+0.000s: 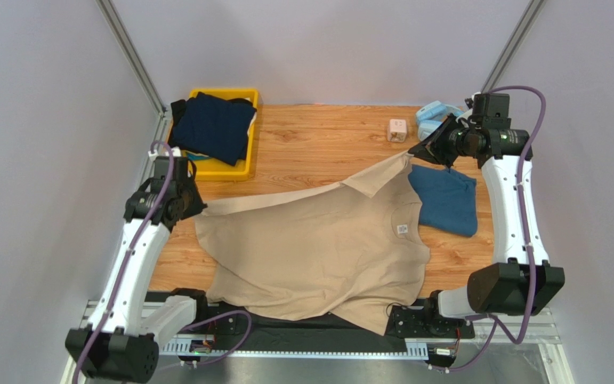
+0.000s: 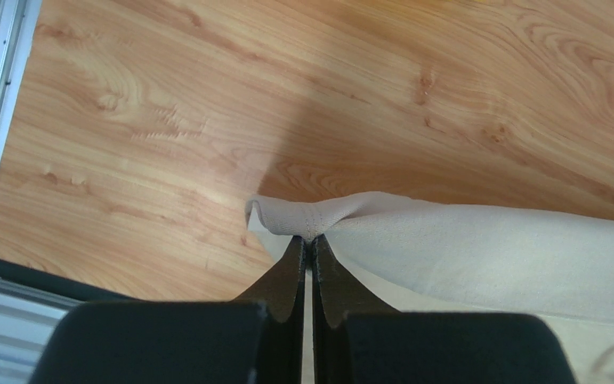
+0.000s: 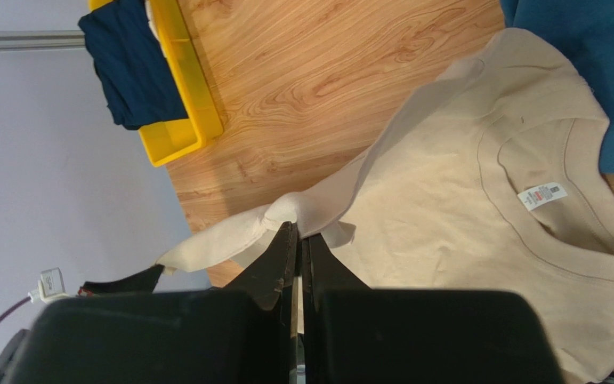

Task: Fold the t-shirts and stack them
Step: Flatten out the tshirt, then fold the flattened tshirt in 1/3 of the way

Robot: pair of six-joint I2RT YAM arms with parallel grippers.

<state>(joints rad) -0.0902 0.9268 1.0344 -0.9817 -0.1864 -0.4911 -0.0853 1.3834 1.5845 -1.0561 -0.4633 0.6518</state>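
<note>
A large beige t-shirt (image 1: 318, 248) with a white neck label (image 1: 402, 229) lies spread over the middle of the wooden table, its near hem hanging over the front edge. My left gripper (image 1: 192, 206) is shut on its left corner (image 2: 306, 220), held well above the wood. My right gripper (image 1: 416, 152) is shut on its far sleeve edge (image 3: 294, 212), lifted off the table. A folded teal-blue t-shirt (image 1: 446, 200) lies at the right, partly under the beige one. A dark navy t-shirt (image 1: 212, 126) sits in the yellow bin (image 1: 234, 168).
Light-blue headphones (image 1: 430, 118) and a small white cube (image 1: 397, 130) lie at the far right of the table. The yellow bin stands at the far left corner. Metal frame rails run along the left and front edges.
</note>
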